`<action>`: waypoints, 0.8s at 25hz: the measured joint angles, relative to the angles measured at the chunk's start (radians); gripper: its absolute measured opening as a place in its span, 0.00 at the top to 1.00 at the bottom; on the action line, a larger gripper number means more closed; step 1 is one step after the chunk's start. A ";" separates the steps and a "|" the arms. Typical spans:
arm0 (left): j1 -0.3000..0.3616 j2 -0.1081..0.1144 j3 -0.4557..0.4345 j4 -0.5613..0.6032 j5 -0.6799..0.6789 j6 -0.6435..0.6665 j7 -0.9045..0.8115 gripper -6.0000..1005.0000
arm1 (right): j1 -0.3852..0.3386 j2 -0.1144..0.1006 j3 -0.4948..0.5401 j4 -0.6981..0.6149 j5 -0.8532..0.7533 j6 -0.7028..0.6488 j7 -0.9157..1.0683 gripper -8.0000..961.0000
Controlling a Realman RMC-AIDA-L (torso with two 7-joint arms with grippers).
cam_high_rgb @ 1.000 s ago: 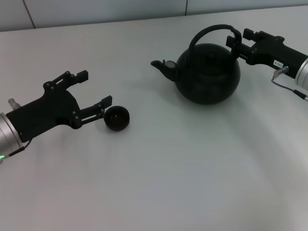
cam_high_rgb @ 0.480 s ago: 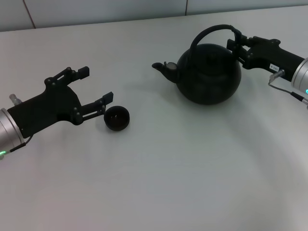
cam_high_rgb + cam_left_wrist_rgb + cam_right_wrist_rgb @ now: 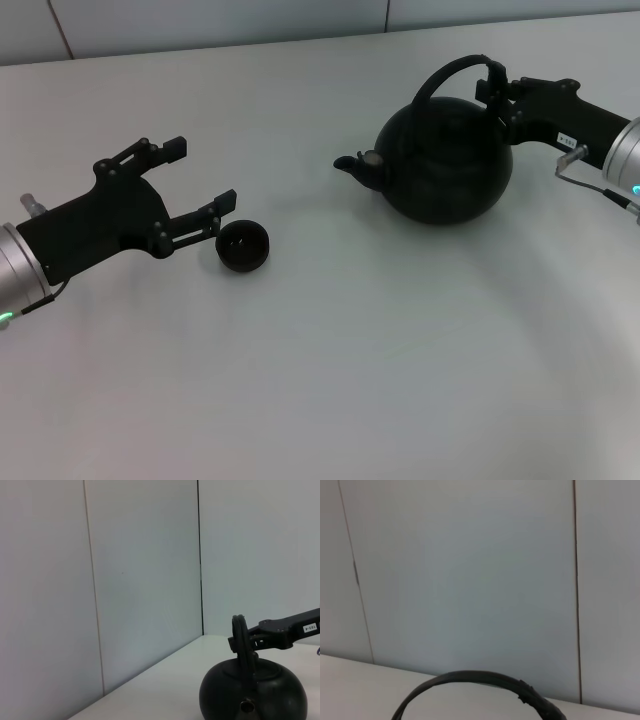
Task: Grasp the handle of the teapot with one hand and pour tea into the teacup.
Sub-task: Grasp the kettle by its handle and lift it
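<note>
White table (image 3: 330,380) holds teapot (image 3: 450,165), handle (image 3: 452,72) in right pincer (image 3: 494,95).

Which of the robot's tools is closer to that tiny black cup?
Left. The left tool sits open right beside the teacup; the right tool is far off, shut on the teapot's handle.

Overhead head view; low, wall-facing wrists

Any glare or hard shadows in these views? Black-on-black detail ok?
Head view: even light, soft shadow under teapot, no glare; teacup interior reads flat black, contents indistinguishable. Left wrist view: teapot a near silhouette against the pale wall. Right wrist view: only the handle arc, slightly soft.
</note>
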 joint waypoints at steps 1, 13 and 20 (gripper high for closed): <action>0.000 0.000 0.000 0.000 0.000 0.000 0.000 0.14 | 0.001 0.000 0.001 0.003 0.000 0.002 -0.004 0.88; -0.002 0.000 0.000 0.000 0.000 0.000 0.000 0.14 | 0.002 0.001 0.006 0.009 0.010 0.017 -0.020 0.89; 0.003 0.000 0.001 0.000 0.000 0.003 0.000 0.14 | 0.017 0.002 0.001 0.004 0.009 0.013 -0.022 0.90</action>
